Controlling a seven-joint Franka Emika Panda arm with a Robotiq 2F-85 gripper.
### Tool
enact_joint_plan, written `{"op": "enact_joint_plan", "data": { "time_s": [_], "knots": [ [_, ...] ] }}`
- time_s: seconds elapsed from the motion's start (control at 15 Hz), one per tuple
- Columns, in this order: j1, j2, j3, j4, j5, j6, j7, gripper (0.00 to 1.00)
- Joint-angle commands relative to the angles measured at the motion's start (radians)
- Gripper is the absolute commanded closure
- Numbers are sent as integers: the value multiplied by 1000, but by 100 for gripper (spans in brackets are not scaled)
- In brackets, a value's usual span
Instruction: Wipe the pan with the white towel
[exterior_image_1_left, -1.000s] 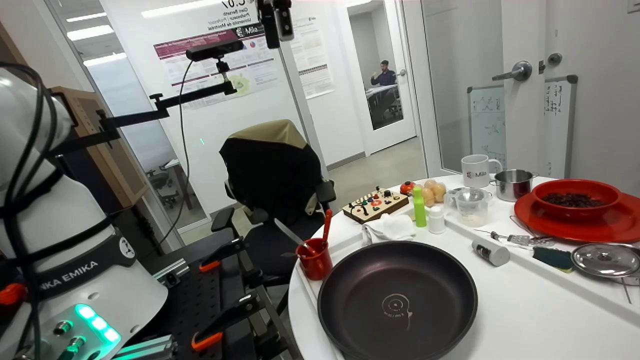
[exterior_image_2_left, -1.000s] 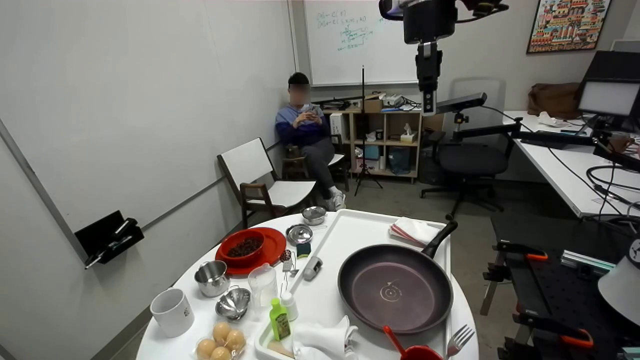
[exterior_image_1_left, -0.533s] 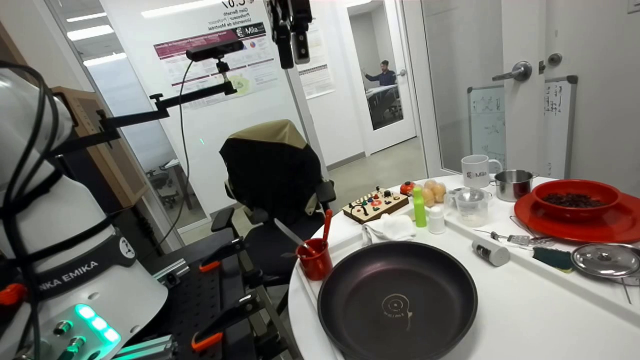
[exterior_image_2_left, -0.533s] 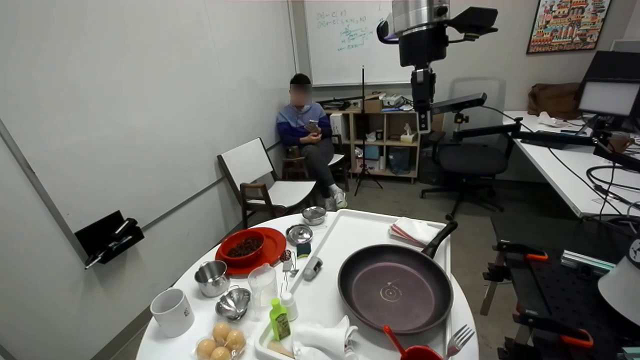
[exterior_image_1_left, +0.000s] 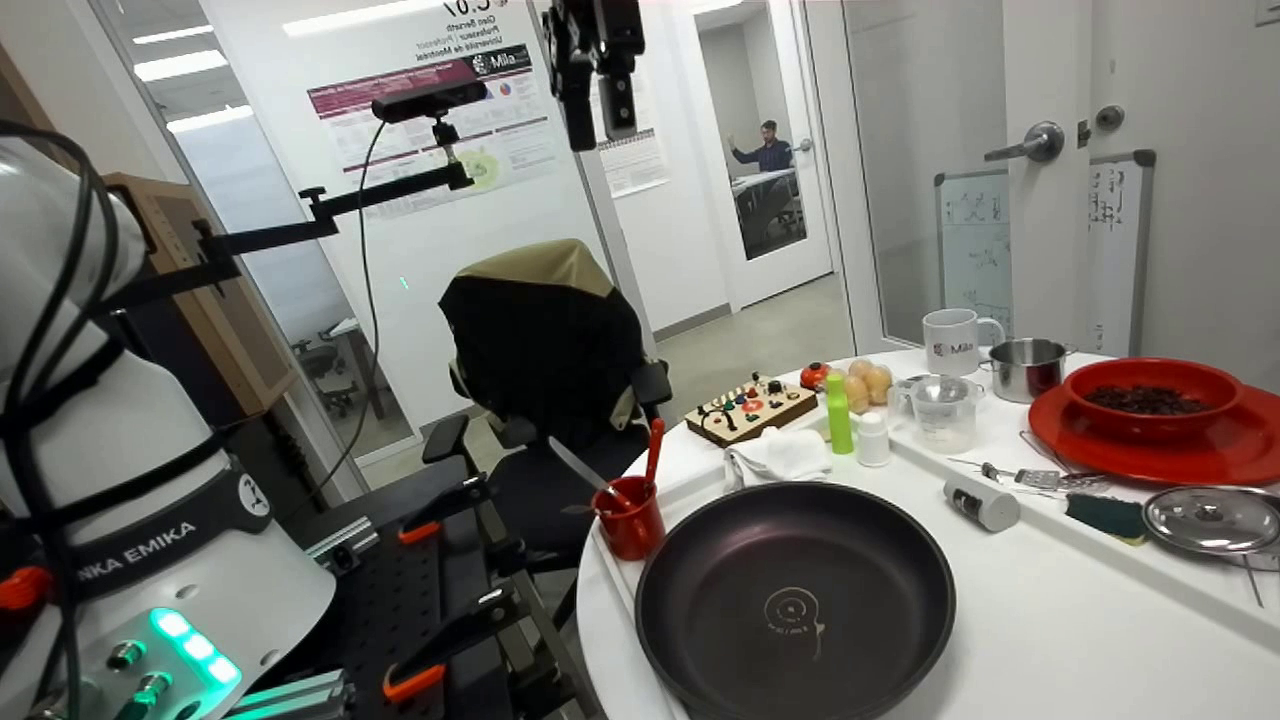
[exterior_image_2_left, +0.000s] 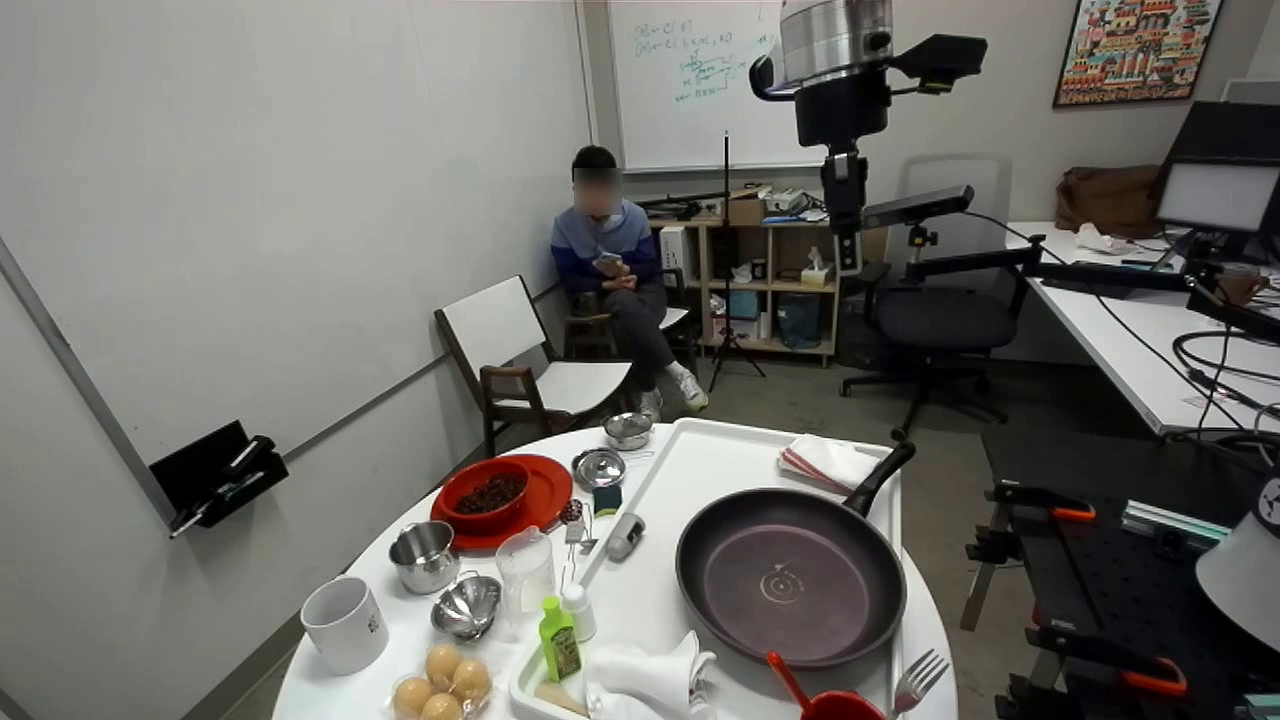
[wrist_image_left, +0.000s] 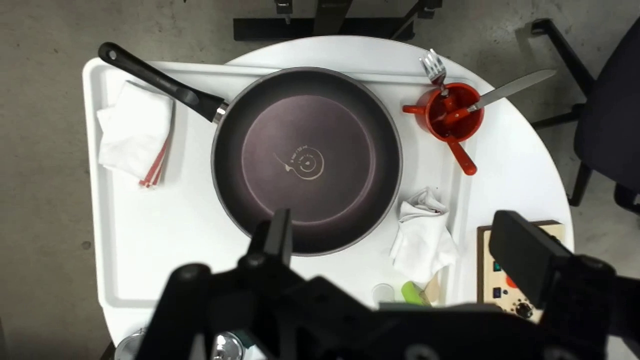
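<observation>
The black pan (wrist_image_left: 307, 200) lies on the white tray (wrist_image_left: 150, 260), base flat, with a ring mark at its centre. Its handle (exterior_image_2_left: 882, 475) points away from the red mug. Beside the pan rests the white towel (wrist_image_left: 422, 245), crumpled, also visible in an exterior view (exterior_image_1_left: 780, 457). A folded white cloth with red stripes (wrist_image_left: 137, 130) lies near the pan handle. High above the table hangs my gripper (exterior_image_1_left: 598, 135), its fingers wide apart and nothing between them. From the wrist view, the towel appears below the gap of the gripper (wrist_image_left: 393, 214).
A red mug (exterior_image_1_left: 630, 530) with cutlery sticking up stands at the tray's edge. Close to the towel are a green bottle (exterior_image_1_left: 838, 420), a white shaker (exterior_image_1_left: 873, 442) and a wooden board with knobs (exterior_image_1_left: 750, 408). A grey cylinder (exterior_image_2_left: 626, 538) lies by the tray rim.
My gripper has come down and shifted slightly, showing lower in both exterior views, still open. The pan, towel and other table items have stayed in place.
</observation>
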Motion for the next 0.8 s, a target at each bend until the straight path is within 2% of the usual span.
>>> {"op": "enact_joint_plan", "data": {
  "time_s": [0.0,0.13,0.4,0.73],
  "knots": [
    [-37,105,-46,22,-84,97,-78,0],
    [-63,173,-75,38,-120,174,-99,0],
    [-112,311,-119,66,-117,330,-76,0],
    [-161,484,-157,104,-138,515,26,0]
  ]
}}
